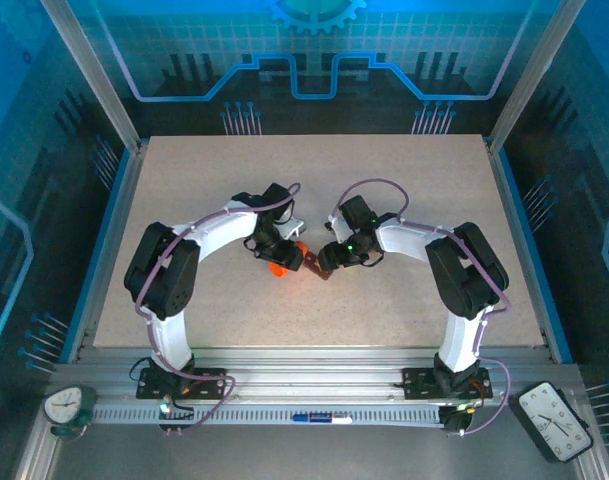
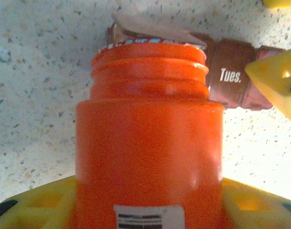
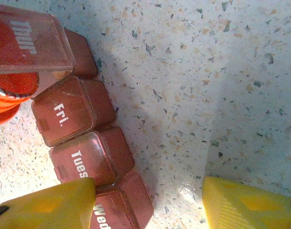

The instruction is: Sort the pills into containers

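Your left claw (image 2: 147, 195) is clenched on the orange bottle (image 2: 147, 133), with a yellow finger on either side of its body. The bottle is uncapped and its open mouth points at the containers (image 2: 230, 76). Your right claw (image 3: 150, 210) is partly closed and may or may not grasp the strip. One finger lies over the Wed. end of the strip and the other sits off to the side above the bare table (image 3: 207, 95). I cannot tell whether that first finger actually presses on the strip.

The containers lie near the middle of the table, between your two claws and just to the right of the bottle. They form one reddish-brown row of compartments marked Thur, Fri., Tues and Wed. The Thur lid (image 3: 28, 40) stands raised beside the bottle's mouth. The Fri. and Tues lids look shut. The Wed. lid is partly covered by your finger, so I leave that one open to doubt.

I judge you to be early in the job. The bottle is opened and brought to the strip, and one compartment is ready to receive. The bottle wall is opaque and the open compartment's floor is hidden behind its lid and the bottle's rim. So you cannot count any pills as sorted on this evidence. What looks left is the pour into Thur, then opening and filling the other compartments. You should also steady the strip while you tip the bottle, because it looks light enough to slide.
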`<action>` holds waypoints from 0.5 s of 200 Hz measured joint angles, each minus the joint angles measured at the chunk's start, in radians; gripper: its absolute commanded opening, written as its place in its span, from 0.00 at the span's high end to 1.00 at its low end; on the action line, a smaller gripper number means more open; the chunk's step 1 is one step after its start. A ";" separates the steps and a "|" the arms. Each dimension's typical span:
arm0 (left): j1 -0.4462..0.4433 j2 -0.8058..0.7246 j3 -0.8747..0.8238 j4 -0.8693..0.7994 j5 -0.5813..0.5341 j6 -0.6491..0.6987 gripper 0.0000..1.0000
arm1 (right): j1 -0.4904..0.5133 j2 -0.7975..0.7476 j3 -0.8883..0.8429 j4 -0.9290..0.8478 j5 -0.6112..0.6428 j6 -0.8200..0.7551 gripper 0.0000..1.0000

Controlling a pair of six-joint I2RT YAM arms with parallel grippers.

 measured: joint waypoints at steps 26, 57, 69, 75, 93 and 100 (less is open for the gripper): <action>0.001 -0.031 -0.056 0.029 0.001 -0.003 1.00 | 0.000 0.004 0.005 -0.004 -0.001 0.000 0.39; 0.001 -0.071 -0.103 0.072 0.010 -0.003 1.00 | 0.000 0.005 0.007 -0.006 -0.001 0.004 0.39; 0.001 -0.091 -0.124 0.090 0.016 -0.003 1.00 | 0.000 0.005 0.007 -0.006 -0.001 0.004 0.39; 0.001 -0.101 -0.134 0.100 0.018 -0.004 1.00 | 0.000 0.005 0.007 -0.006 -0.001 0.004 0.39; 0.001 -0.129 -0.159 0.127 0.026 -0.008 1.00 | 0.000 0.005 0.009 -0.008 -0.001 0.004 0.39; 0.001 -0.140 -0.166 0.137 0.028 -0.010 1.00 | 0.000 0.006 0.012 -0.012 -0.001 0.004 0.39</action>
